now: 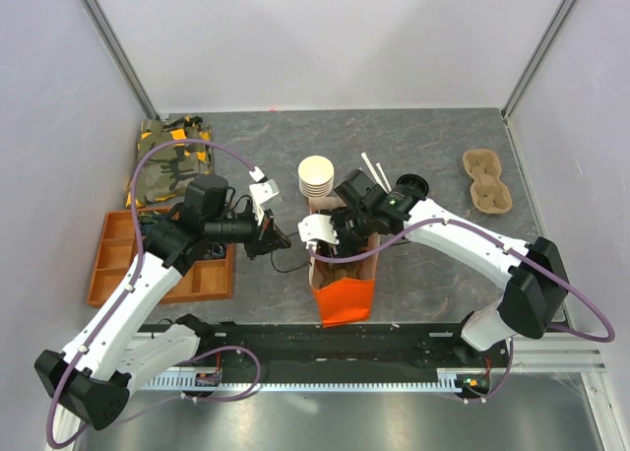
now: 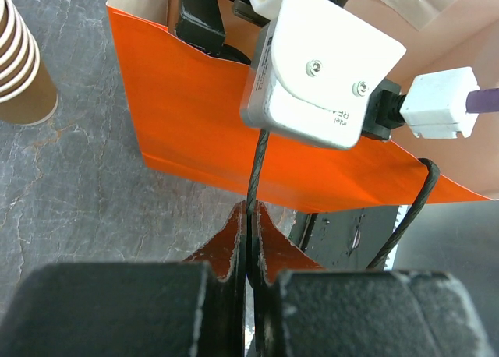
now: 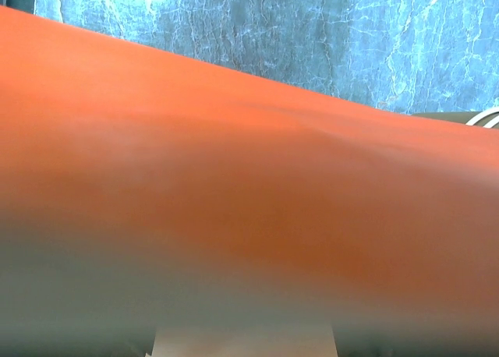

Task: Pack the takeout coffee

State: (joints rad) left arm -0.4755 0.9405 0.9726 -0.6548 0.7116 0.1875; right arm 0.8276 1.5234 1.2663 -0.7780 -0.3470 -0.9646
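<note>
Left claw (image 2: 251, 240) is clamping orange paper bag's (image 1: 346, 298) black cord handle (image 2: 254, 178). Right claw (image 1: 340, 244) is reaching inside, state unreadable. Takeout coffee hidden, packing looking unfinished.

The whole table (image 1: 413, 146) is viewed from above and behind, with the arm bases placed at the bottom edge of the top view. The left wrist view is aimed out along the left gripper (image 2: 248, 248), close to the side of the orange bag (image 2: 195, 131), and the cup stack (image 2: 19, 68) is caught at its left edge. The right wrist view is held so near the bag that only blurred orange and a strip of table are shown. The bag is shared by all three views.
</note>
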